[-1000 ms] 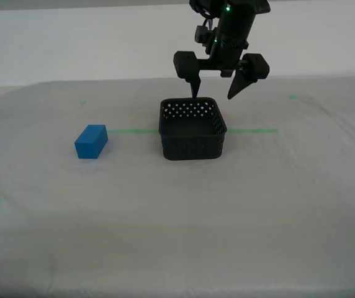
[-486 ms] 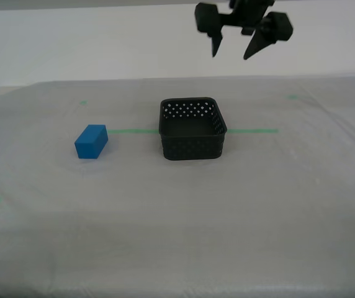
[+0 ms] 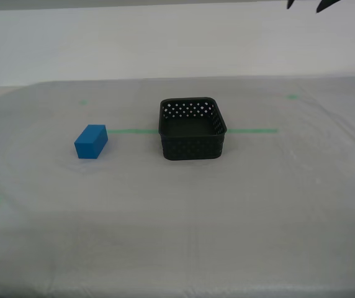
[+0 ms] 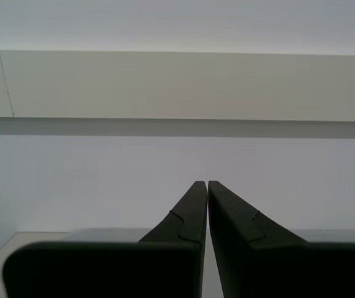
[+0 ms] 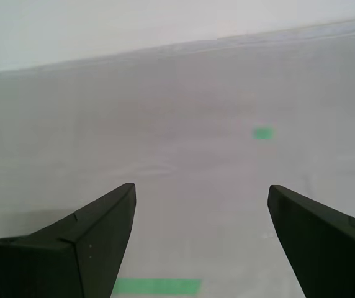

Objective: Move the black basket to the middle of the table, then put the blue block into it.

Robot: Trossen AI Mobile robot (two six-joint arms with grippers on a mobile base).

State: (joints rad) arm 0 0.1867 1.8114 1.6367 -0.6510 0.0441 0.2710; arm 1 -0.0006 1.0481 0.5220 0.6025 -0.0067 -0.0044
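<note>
The black basket (image 3: 192, 129) stands upright on the table (image 3: 239, 211), on the green tape line near the middle of the exterior view, and it holds nothing. The blue block (image 3: 91, 141) lies on the cloth toward the exterior view's left of the basket, a short gap away. Only the two spread fingertips of my first gripper (image 3: 306, 4) show, high above the table at the exterior view's top edge. In its own wrist view my first gripper (image 5: 201, 189) is open over bare cloth. My second gripper (image 4: 203, 184) is shut on nothing and faces a pale wall.
A thin green tape line (image 3: 252, 131) runs across the table behind the basket. Small green marks (image 3: 293, 96) dot the cloth, and one mark (image 5: 263, 132) shows past my first gripper. A white wall rises behind the table.
The open gripper has risen from just above the basket's far rim and drifted toward the exterior view's right, nearly leaving the picture. Basket and block have not moved.
</note>
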